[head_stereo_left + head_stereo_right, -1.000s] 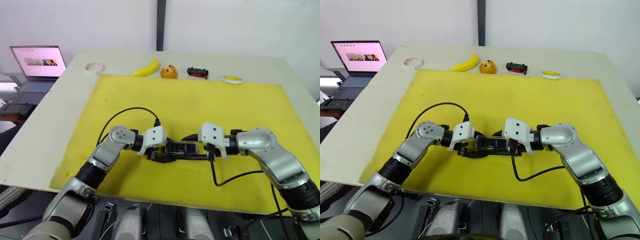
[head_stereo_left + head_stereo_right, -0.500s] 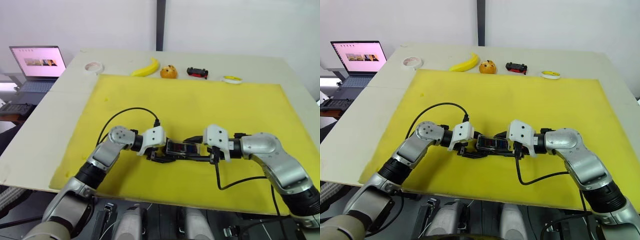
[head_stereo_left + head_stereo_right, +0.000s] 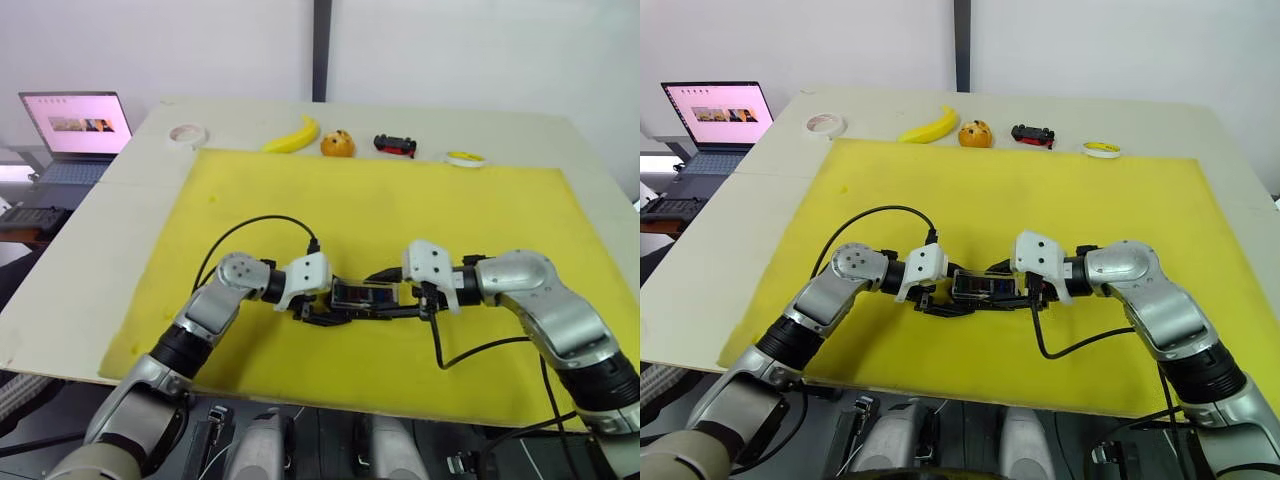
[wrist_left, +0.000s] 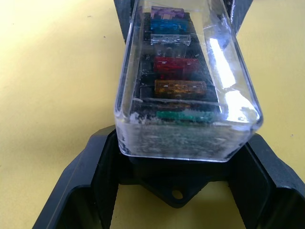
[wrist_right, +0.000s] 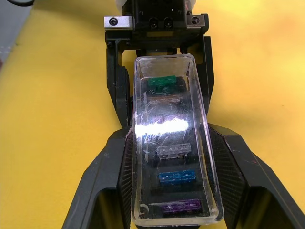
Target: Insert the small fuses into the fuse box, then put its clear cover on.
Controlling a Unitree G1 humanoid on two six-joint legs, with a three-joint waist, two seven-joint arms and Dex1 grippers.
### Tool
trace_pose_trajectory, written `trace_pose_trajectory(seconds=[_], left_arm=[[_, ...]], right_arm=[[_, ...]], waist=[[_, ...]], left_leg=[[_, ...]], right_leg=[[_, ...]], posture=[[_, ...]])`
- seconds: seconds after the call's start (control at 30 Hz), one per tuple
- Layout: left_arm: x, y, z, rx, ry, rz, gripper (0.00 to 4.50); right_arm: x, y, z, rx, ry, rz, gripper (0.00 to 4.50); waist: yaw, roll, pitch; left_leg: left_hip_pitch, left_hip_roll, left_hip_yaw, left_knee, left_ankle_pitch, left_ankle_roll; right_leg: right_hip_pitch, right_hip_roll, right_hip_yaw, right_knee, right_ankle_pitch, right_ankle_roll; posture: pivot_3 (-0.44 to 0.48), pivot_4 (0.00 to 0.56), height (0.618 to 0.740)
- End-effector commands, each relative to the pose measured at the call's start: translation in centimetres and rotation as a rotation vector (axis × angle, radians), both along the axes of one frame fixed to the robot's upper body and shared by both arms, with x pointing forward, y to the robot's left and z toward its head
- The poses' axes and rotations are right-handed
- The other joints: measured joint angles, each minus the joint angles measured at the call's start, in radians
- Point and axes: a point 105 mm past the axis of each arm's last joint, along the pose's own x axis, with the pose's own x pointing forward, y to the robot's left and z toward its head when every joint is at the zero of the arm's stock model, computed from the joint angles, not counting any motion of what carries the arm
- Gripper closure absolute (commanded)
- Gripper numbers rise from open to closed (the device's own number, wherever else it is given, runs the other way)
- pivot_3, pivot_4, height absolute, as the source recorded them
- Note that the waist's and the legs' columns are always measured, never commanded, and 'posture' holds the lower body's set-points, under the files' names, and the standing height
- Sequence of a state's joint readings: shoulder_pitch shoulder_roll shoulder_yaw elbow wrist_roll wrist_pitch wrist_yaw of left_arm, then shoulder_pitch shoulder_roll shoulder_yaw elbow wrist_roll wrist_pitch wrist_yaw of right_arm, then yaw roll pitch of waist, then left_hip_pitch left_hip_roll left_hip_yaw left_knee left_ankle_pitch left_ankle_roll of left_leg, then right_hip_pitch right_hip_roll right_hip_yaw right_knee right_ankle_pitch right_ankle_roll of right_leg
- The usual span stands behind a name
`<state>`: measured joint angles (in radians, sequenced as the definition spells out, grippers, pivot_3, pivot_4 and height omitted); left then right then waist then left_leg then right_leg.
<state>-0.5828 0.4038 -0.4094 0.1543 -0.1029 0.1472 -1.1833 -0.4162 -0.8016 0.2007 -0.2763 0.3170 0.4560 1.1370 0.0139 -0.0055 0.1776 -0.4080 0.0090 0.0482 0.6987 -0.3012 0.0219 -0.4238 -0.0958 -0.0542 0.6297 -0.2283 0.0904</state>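
Note:
The black fuse box [image 3: 362, 296] lies in the middle of the yellow mat [image 3: 380, 200] with the clear cover [image 4: 190, 71] sitting on top of it. Under the cover the small fuses stand in a row: purple [image 4: 167, 12], teal, grey, red [image 4: 175, 64], orange-brown and green [image 4: 186, 115]. My left gripper [image 3: 325, 300] is shut on the box's left end, one finger on each side. My right gripper [image 3: 405, 298] comes from the opposite end, its fingers [image 5: 112, 176] pressed against the sides of the clear cover [image 5: 174, 143].
Along the table's far edge sit a white tape roll [image 3: 187, 133], a banana [image 3: 293, 137], an orange ball [image 3: 337, 144], a black-and-red toy car [image 3: 395, 146] and a yellow tape ring [image 3: 465, 158]. A laptop [image 3: 78, 125] stands off to the left.
My right gripper drew back slightly to the right half a second ago and has come in again onto the box's right end. The left gripper and the box stayed put.

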Motion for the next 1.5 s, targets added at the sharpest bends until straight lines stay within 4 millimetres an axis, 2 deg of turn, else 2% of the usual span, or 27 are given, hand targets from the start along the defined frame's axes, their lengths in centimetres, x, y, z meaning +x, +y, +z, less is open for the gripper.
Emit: trace_pose_trajectory(seconds=[0.03,0.33,0.47,0.63,1.0,1.2,1.5], left_arm=[[-0.7,-0.6,1.0,-0.031,-0.032,-0.052,1.89],[-0.8,-0.5,1.0,-0.028,-0.037,-0.058,1.89],[-0.7,-0.6,1.1,-0.027,-0.039,-0.060,1.89],[-0.6,-0.7,1.1,-0.028,-0.043,-0.060,1.89],[-0.7,-0.8,1.2,-0.031,-0.044,-0.062,1.89],[-0.6,-0.7,1.3,-0.032,-0.044,-0.060,1.89],[-0.6,-0.7,1.3,-0.033,-0.045,-0.061,1.89]], right_arm=[[0.5,-0.5,-0.2,-0.001,0.024,-0.025,2.80],[0.4,-0.6,-1.3,-0.022,0.054,0.016,2.80],[1.0,0.0,-0.9,-0.022,0.046,0.022,2.80],[0.6,-0.2,-1.3,-0.074,0.078,0.058,2.80],[0.6,-0.9,-2.6,-0.089,0.165,-0.029,2.80],[0.2,-1.6,-2.4,-0.086,0.163,-0.031,2.80],[0.0,-1.0,-2.1,-0.065,0.159,-0.007,2.80]], waist=[[0.000,0.000,0.000],[0.000,0.000,0.000],[-0.001,0.000,0.000],[-0.001,0.000,0.000],[-0.001,0.000,0.000],[0.001,0.000,0.000],[0.002,0.000,0.000]], left_leg=[[0.000,0.000,0.000,0.000,0.000,0.000],[0.000,0.000,0.000,0.000,0.000,0.000],[0.000,0.000,0.000,0.000,0.000,0.000],[0.000,0.000,0.000,0.000,0.000,0.000],[0.000,0.000,0.000,0.000,0.000,0.000],[0.000,0.000,0.000,0.000,0.000,0.000],[0.000,0.000,0.000,0.000,0.000,0.000]], right_leg=[[0.000,0.000,0.000,0.000,0.000,0.000],[0.000,0.000,0.000,0.000,0.000,0.000],[0.000,0.000,0.000,0.000,0.000,0.000],[0.000,0.000,0.000,0.000,0.000,0.000],[0.000,0.000,0.000,0.000,0.000,0.000],[0.000,0.000,0.000,0.000,0.000,0.000],[0.000,0.000,0.000,0.000,0.000,0.000]], posture=[[0.000,0.150,0.740],[0.000,0.150,0.740],[0.000,0.150,0.740],[0.000,0.150,0.740],[0.000,0.150,0.740],[0.000,0.150,0.740],[0.000,0.150,0.740]])
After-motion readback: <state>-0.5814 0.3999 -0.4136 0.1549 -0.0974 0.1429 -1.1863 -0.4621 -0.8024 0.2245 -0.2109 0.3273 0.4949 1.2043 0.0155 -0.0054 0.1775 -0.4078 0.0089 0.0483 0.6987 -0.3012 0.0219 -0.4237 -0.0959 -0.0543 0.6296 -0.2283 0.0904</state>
